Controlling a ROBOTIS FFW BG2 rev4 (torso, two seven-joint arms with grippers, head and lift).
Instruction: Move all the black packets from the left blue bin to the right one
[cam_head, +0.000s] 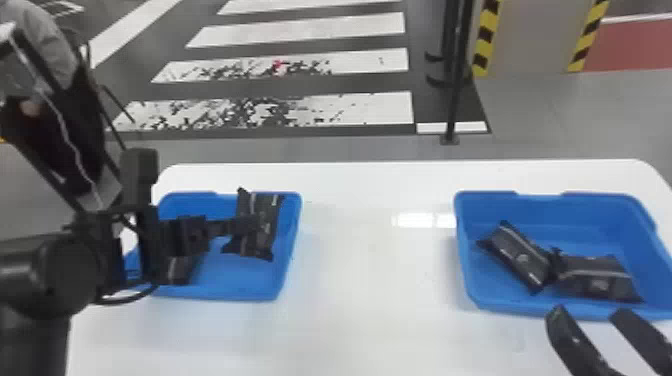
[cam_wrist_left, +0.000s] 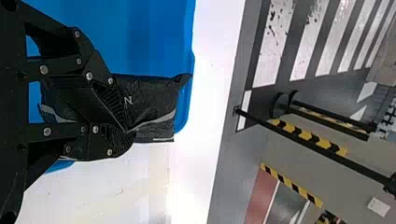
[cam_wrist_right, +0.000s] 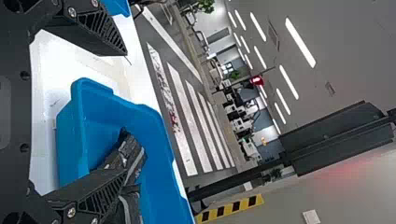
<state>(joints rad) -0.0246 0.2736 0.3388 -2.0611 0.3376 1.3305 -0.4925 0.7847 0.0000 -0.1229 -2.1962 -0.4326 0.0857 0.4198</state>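
Observation:
My left gripper (cam_head: 243, 226) is over the right part of the left blue bin (cam_head: 240, 291), closed on a black packet (cam_head: 265, 210) held above the bin floor. In the left wrist view, the left gripper (cam_wrist_left: 127, 132) pinches that black packet (cam_wrist_left: 152, 100). Another black packet (cam_head: 179, 270) lies in the left bin, partly behind the arm. Two black packets (cam_head: 520, 255) (cam_head: 595, 280) rest in the right blue bin (cam_head: 560, 195). My right gripper (cam_head: 590, 312) stands open by that bin's front edge; in the right wrist view, the right gripper (cam_wrist_right: 126, 112) has its fingers wide apart.
Both bins stand on a white table (cam_head: 370, 280), with a broad stretch of tabletop between them. A black pole (cam_head: 452, 100) rises from the floor beyond the table's far edge. A person stands behind at the far left.

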